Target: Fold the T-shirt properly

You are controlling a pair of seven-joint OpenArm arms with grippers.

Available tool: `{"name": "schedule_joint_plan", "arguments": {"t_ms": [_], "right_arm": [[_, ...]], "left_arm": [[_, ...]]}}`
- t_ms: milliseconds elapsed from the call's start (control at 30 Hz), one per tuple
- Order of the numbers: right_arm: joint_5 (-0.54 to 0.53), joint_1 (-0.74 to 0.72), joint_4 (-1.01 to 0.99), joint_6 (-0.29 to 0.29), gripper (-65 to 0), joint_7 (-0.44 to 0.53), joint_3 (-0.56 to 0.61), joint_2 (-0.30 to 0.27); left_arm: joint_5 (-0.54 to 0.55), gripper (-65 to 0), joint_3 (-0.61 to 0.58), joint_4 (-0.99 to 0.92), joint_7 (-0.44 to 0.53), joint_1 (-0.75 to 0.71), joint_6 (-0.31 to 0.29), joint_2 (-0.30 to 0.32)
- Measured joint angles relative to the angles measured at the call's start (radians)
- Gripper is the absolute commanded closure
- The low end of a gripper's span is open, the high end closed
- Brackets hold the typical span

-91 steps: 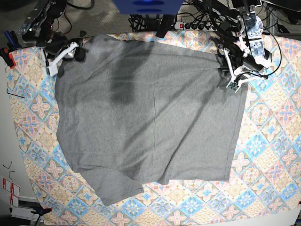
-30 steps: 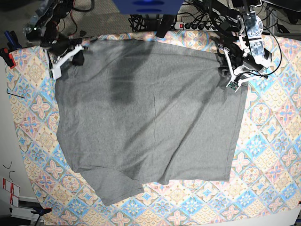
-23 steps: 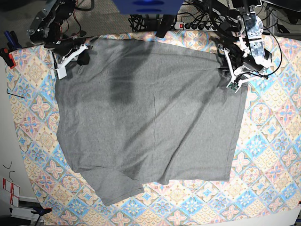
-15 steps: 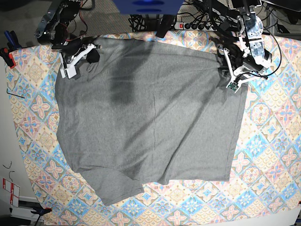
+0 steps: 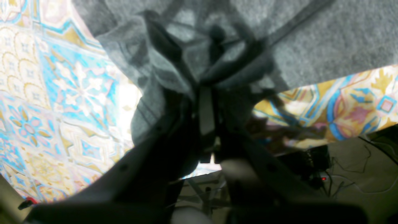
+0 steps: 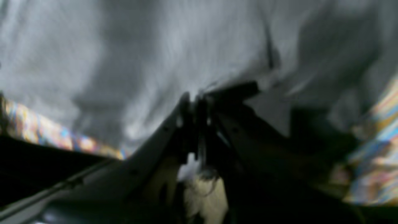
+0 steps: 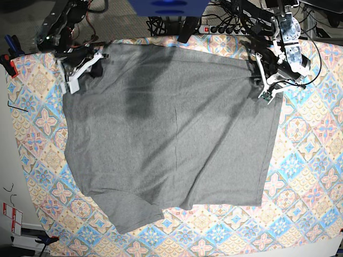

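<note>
Base view: the heather-grey T-shirt (image 7: 171,134) lies spread flat over the tile-patterned tablecloth (image 7: 311,176), covering most of it; one short sleeve (image 7: 131,214) projects at the near lower-left edge. The left gripper (image 7: 256,80) sits at the shirt's far corner on this view's right, the right gripper (image 7: 92,60) at the far corner on this view's left; both are at the cloth's far edge, well apart from each other. A power strip (image 7: 225,28) and cables lie beyond the table.

Left wrist view: the left gripper (image 5: 205,90) has its jaws together, clamped on a bunched fold of the T-shirt (image 5: 326,40). The fabric gathers into creases at the fingertips and stretches away as a flat sheet to the upper right, with the tablecloth (image 5: 46,102) exposed on both sides beneath it. This pinch is not resolvable from the base view.

Right wrist view: heavily blurred. The right gripper (image 6: 194,99) has its jaws pressed together against the grey T-shirt (image 6: 140,46), which fills most of the frame; cloth appears pinched between them. A strip of tablecloth (image 6: 373,149) shows at the right, and another at the lower left.
</note>
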State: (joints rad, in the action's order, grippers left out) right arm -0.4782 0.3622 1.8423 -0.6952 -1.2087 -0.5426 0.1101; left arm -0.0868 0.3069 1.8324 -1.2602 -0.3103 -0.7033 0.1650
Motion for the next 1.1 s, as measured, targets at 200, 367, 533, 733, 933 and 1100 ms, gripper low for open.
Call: {"name": "schedule_joint_plan", "arguments": {"t_ms": [200,367,533,733,933,1100], "right_arm": [[0.003,0.005,0.031,0.000,-0.8,-0.053,-0.039,-0.002],[0.006,0.000,0.033,0.000,-0.8,-0.052,-0.034,-0.002],[0.006,-0.027,0.072,0.000,-1.1,-0.060,-0.036,-0.005],[0.095,-0.027,0.071,0.137,-4.2,-0.060,-0.032,-0.002],[0.113,-0.016,0.071,0.098,-13.5,-0.056,0.053,-0.035],[0.113,-0.006,0.046,0.098,-17.8,-0.050,0.051,-0.038]], "left_arm": [[0.000,-2.5,0.000,0.000,0.000,0.000,0.000,0.003],[0.000,-2.5,0.000,0.000,0.004,-0.005,0.000,0.001],[0.000,-2.5,0.000,0.000,0.004,-0.005,0.000,0.001],[0.000,-2.5,0.000,0.000,0.004,-0.003,0.000,0.001],[0.000,-2.6,0.000,0.000,0.004,-0.003,0.000,0.001],[0.000,-2.6,0.000,0.000,0.004,-0.003,0.000,0.001]]}}
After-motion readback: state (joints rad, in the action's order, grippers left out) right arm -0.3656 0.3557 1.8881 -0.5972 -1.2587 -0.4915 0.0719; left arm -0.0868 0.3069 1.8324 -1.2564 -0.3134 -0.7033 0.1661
